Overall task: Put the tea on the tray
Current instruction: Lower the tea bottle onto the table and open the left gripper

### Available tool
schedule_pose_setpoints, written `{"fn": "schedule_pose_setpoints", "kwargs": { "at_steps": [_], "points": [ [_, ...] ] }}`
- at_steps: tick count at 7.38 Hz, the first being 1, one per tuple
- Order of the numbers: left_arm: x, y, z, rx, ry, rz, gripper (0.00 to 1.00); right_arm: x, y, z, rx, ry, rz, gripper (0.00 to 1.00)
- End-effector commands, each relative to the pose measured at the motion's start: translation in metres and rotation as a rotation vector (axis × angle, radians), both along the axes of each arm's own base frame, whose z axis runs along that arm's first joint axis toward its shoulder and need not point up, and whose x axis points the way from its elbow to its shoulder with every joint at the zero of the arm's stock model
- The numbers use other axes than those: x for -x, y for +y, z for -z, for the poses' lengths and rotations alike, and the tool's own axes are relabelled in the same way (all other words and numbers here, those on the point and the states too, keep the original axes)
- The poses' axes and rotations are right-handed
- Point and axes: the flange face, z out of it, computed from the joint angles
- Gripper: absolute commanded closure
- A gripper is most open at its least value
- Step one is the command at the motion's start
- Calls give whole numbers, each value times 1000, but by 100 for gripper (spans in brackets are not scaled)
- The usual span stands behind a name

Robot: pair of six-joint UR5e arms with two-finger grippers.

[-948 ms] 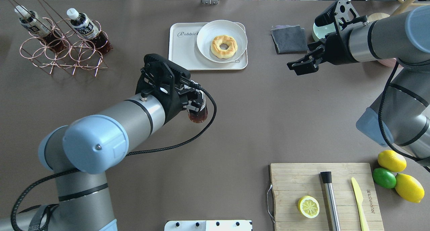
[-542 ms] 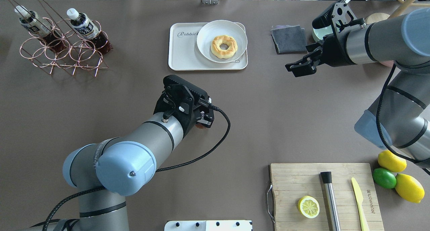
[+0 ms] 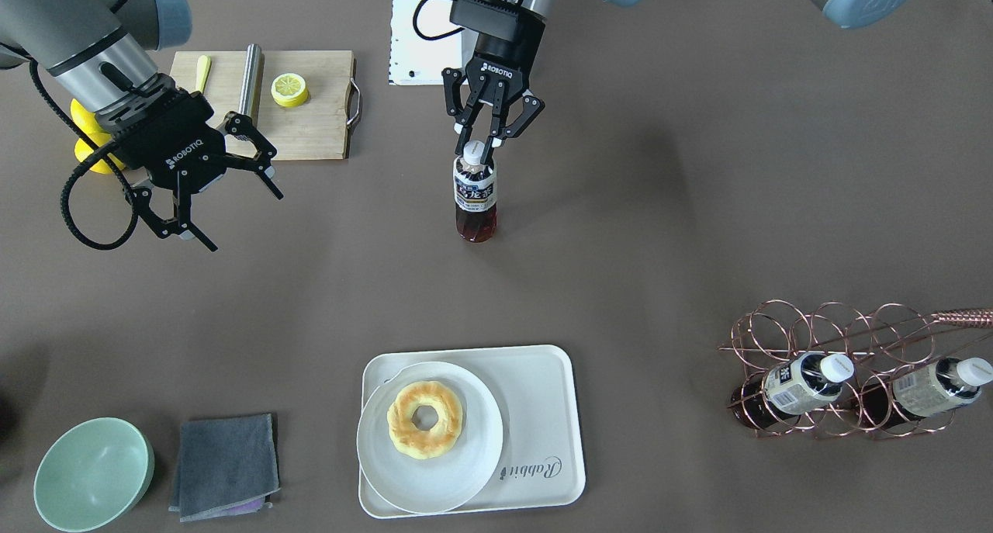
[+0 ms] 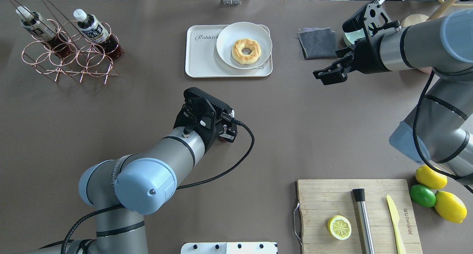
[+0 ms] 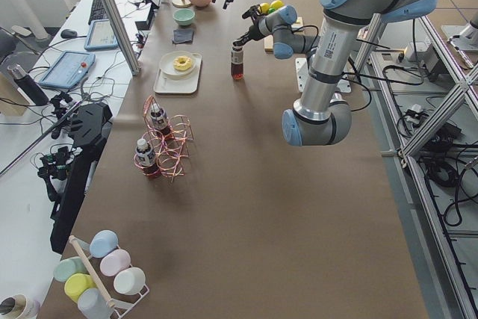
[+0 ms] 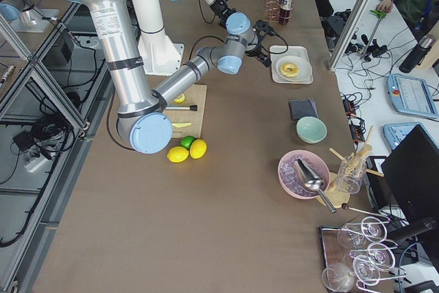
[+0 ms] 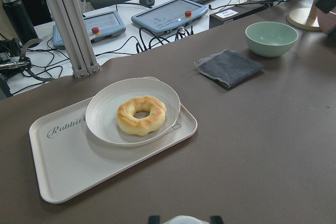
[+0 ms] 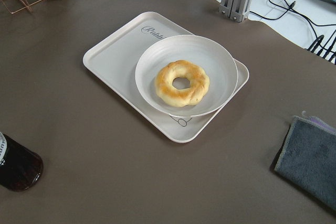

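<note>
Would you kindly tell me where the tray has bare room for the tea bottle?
The tea bottle should fit at the tray end bearing the Rabbit script, bordered by rim and plate. The plate with the doughnut crowds the other end.

One camera is looking down on the table (image 4: 295, 128) from the near side, one from the far side. Two more are watching from its ends. Both wrist cameras are seeing the tray (image 7: 68, 171) close up.
</note>
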Motion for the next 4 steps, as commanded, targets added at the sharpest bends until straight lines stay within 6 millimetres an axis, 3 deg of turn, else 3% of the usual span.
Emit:
{"fn": "schedule_pose_setpoints", "kwargs": {
  "at_steps": [1,2,4],
  "points": [
    [0,0,1,-9,4,-7,100,0,0,-1,1,1,0,0],
    [-1,0,0,-9,0,-7,65,1,0,-1,0,1,0,0],
    [2,0,-1,-12,0,-2,5,2,1,0,-1,-1,1,0]
  ]
}}
